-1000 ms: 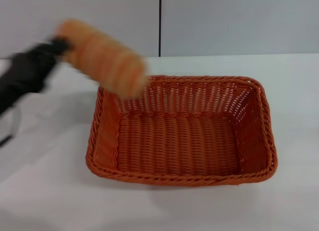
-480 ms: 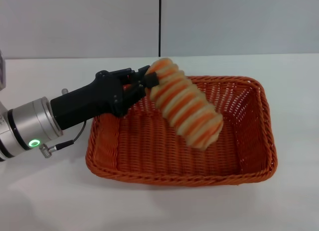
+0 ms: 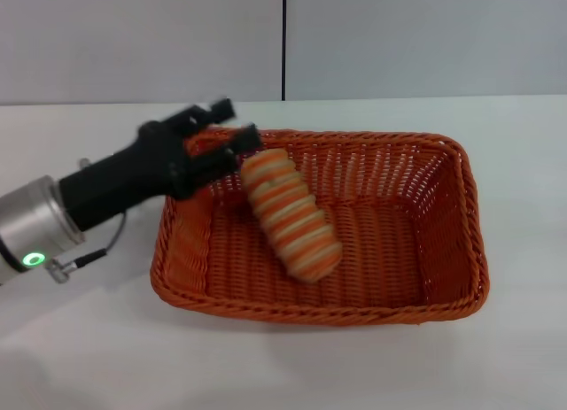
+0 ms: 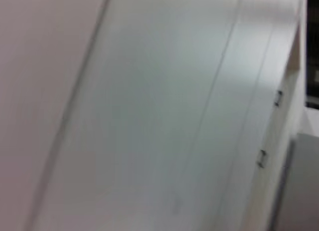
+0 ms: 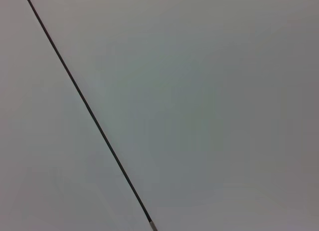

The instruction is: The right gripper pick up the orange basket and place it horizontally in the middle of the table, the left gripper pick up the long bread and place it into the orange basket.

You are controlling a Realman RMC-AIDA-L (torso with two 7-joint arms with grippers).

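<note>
On the near side you see only the white tabletop (image 3: 283, 375), bare in front of the basket. A little farther, the orange basket (image 3: 452, 277) stands in the middle of the tabletop with its long side going from left to right, so I judge the first part of the task is already done. The right pincer is not visible in the head view, and its wrist view shows only a plain grey surface with a thin dark line, so you cannot check it.

Inside the basket lies the long bread (image 3: 291, 215). Its lower end touches the woven floor near the middle, and its upper end leans toward the far left corner, so it is tilted, not flat. The bread is inside the walls, so the second part looks nearly finished too.

At the far left corner of the basket, the left pincer (image 3: 226, 131) is above the rim, just beside the upper end of the bread. Its fingers are apart and they do not clamp the bread. I think the bread is released.

What is left, in my judgement: you take the left arm away from the basket.
</note>
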